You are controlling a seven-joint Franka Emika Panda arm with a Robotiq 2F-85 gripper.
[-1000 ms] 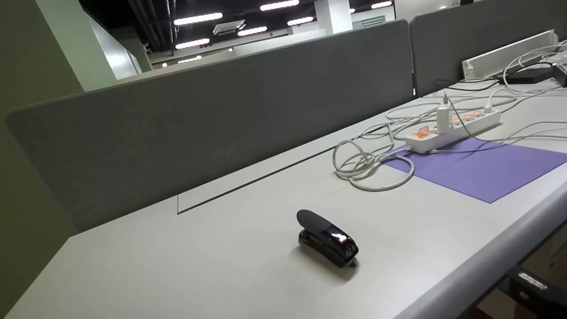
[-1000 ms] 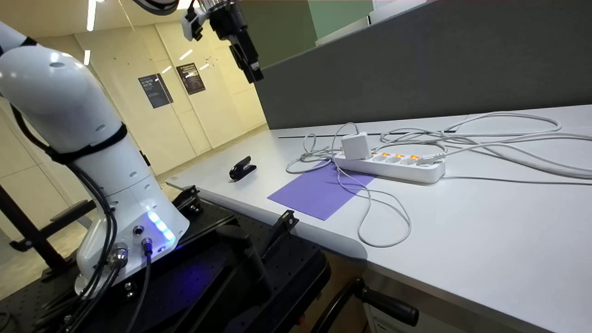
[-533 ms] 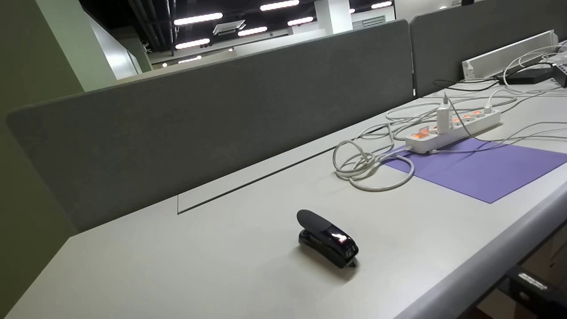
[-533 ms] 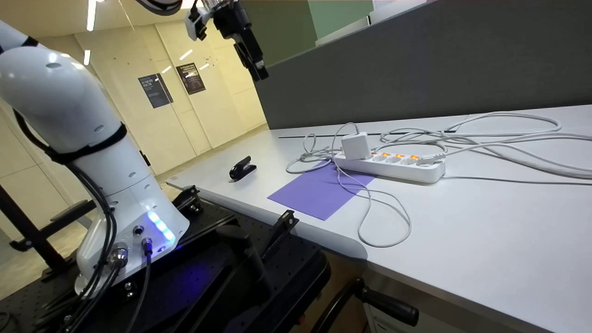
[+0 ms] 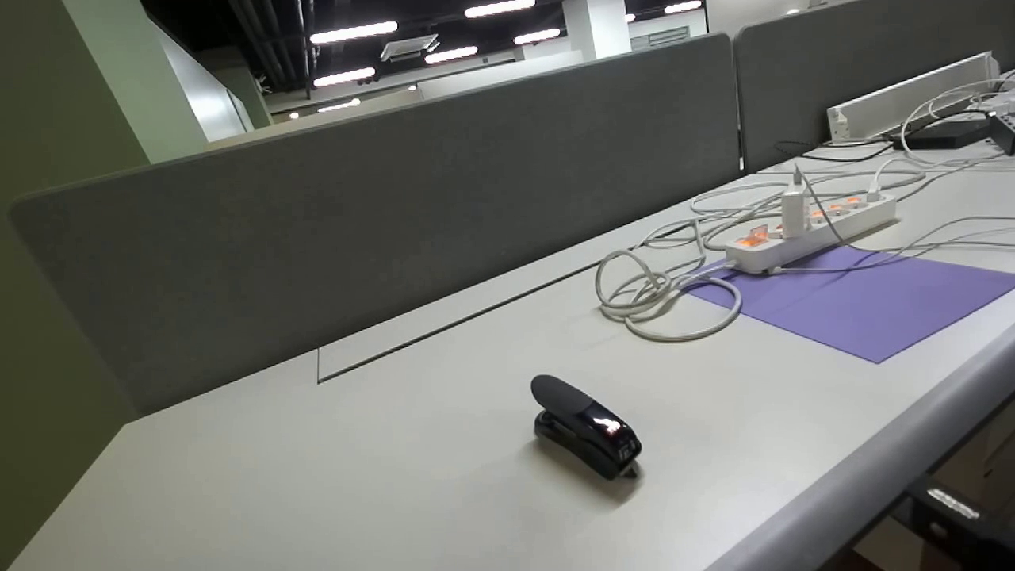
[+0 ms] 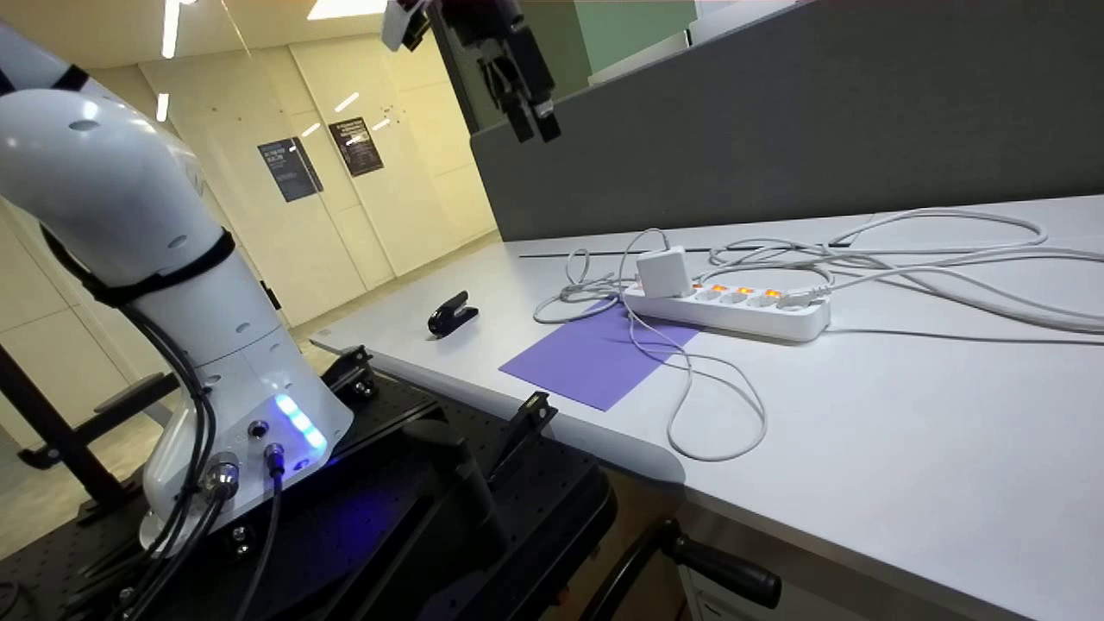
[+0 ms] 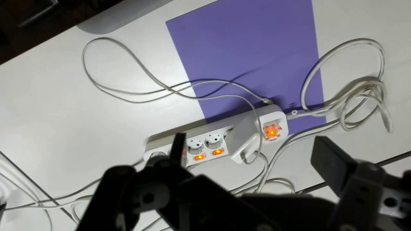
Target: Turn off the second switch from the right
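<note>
A white power strip (image 6: 729,317) with lit orange switches lies on the desk, partly on a purple sheet. It also shows in an exterior view (image 5: 844,230) and in the wrist view (image 7: 205,150). In the wrist view a large lit switch (image 7: 272,131) sits at one end. Two small lit switches, one (image 7: 217,151) beside the adapter and one (image 7: 199,157) further left, show in the row. The rest of the row is partly hidden behind the left finger. My gripper (image 6: 535,127) is open and empty, high above the desk. In the wrist view (image 7: 255,155) its fingers are wide apart.
A white adapter (image 6: 664,274) is plugged into the strip and stands up from it. A white plug (image 6: 802,297) fills the far socket. Loose cables (image 7: 362,93) lie around the strip. A black stapler (image 5: 587,428) and purple sheet (image 5: 864,301) lie nearby. A grey partition (image 6: 776,112) stands behind.
My gripper has moved right toward the power strip in an exterior view. Its two fingertips now show apart, where they overlapped before. The strip and other objects have not moved.
</note>
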